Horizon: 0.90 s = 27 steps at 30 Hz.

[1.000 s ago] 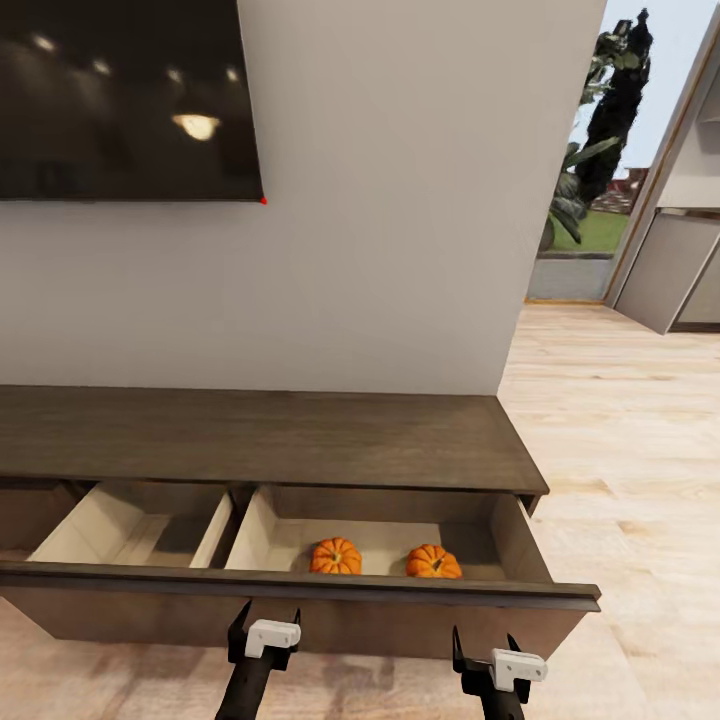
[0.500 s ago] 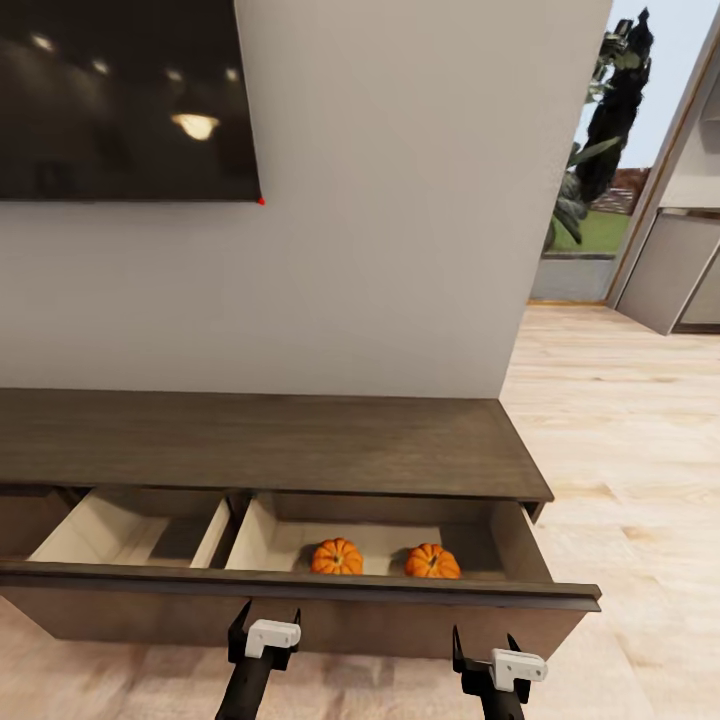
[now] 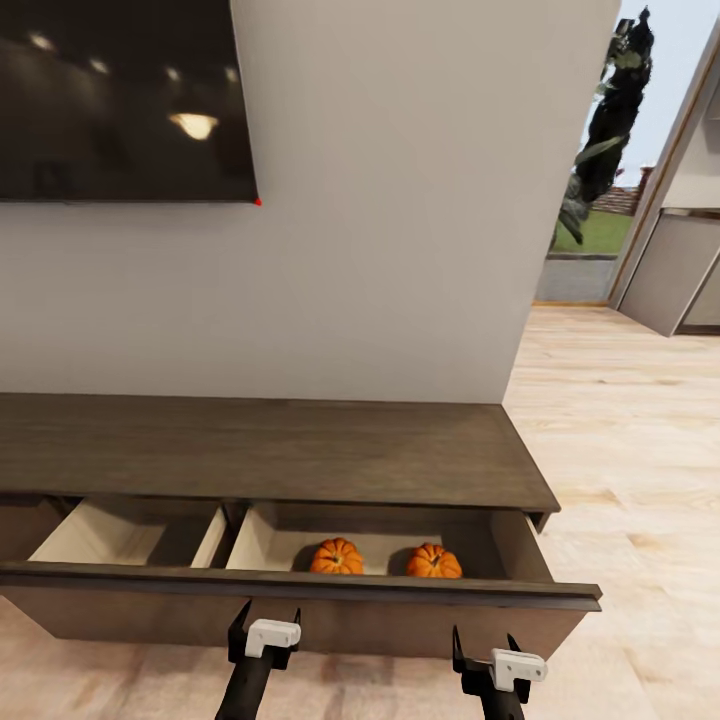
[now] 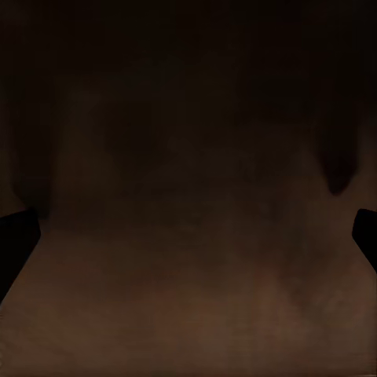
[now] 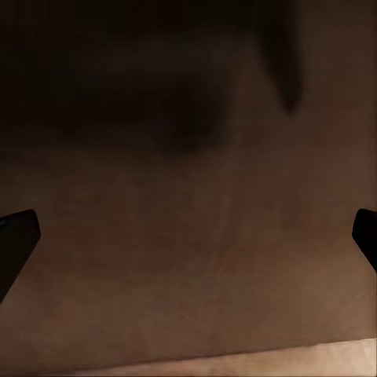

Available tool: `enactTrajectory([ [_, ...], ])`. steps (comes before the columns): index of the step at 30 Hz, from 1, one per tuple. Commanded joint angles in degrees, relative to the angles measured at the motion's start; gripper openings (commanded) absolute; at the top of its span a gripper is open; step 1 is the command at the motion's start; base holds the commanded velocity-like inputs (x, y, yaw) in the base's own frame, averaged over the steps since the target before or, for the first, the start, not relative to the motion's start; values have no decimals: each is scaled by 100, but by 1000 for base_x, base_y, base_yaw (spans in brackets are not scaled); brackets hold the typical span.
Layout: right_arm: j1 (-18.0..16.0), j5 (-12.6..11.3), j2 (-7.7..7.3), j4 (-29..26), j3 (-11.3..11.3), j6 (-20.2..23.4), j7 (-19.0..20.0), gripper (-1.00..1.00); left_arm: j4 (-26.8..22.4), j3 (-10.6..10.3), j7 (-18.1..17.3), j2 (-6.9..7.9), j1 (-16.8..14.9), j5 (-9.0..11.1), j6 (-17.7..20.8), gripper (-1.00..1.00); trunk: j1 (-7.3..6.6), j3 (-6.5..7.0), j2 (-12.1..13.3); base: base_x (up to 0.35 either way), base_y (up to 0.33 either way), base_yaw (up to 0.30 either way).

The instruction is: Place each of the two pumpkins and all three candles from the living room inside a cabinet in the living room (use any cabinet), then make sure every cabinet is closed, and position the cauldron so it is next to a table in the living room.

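Two small, squat, ribbed orange pumpkins sit upright side by side, apart, one (image 3: 336,556) left of the other (image 3: 434,561), on the pale floor of the pulled-out right-hand drawer of the long, low, dark brown wood cabinet (image 3: 300,590). The cabinet's neighbouring left drawer also stands open.

Both arms reach up from the bottom of the head view, side by side and well apart. The left gripper (image 3: 264,618) has its two black fingers spread wide. The right gripper (image 3: 485,645) is spread wide too.
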Motion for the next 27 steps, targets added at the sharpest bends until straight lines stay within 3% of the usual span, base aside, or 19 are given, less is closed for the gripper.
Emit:
enactTrajectory([
  [1,-5,-18,-2,2,48,-14,-47,100,3,-52,31,1,-7,38,-20,100,-1,-4,-2,86,0,0],
  [27,-5,-19,-2,2,48,-14,-47,100,3,-52,31,1,-6,39,-21,100,-1,-4,-2,81,0,0],
])
